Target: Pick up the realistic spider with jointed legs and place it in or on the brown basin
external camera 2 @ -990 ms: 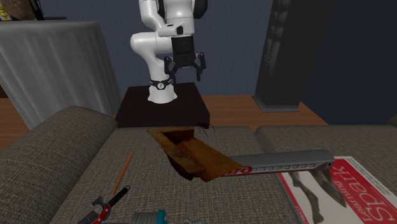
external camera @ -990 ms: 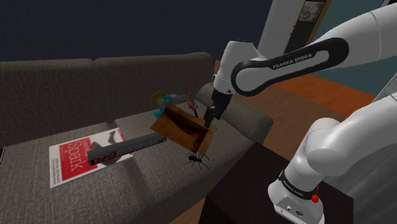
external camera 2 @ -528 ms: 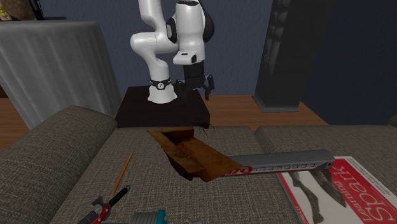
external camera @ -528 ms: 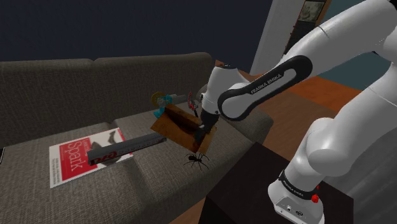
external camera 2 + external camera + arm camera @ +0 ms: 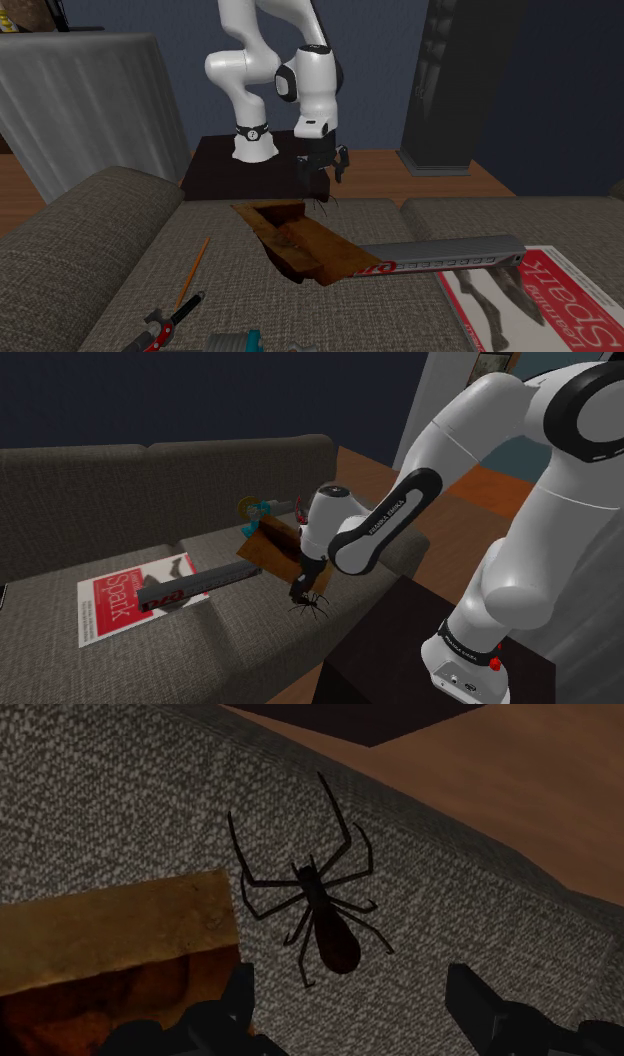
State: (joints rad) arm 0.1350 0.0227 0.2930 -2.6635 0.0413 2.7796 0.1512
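Observation:
A black spider [image 5: 311,605] with thin jointed legs lies on the grey sofa cushion near its front edge, close beside the brown basin [image 5: 283,550]. In the wrist view the spider [image 5: 325,920] sits just ahead of my gripper [image 5: 355,1009], between the lines of the two fingers, with a basin corner [image 5: 110,944] beside it. My gripper [image 5: 300,590] hangs open just above the spider, not touching it. From the second exterior view the gripper [image 5: 323,176] hovers over the spider's legs [image 5: 322,203] at the basin's [image 5: 295,240] far end.
A red and white magazine [image 5: 125,598] and a long grey bar-shaped object [image 5: 195,585] lie on the seat beside the basin. A blue and yellow toy [image 5: 255,509] sits behind it. A pencil [image 5: 193,270] and red-handled tool [image 5: 170,322] lie nearby. The dark stand [image 5: 420,642] borders the sofa edge.
The arm has swung down from above the basin towards the sofa's front edge, bringing the gripper low over the spider. The fingers stayed apart; the spider and basin have not moved.

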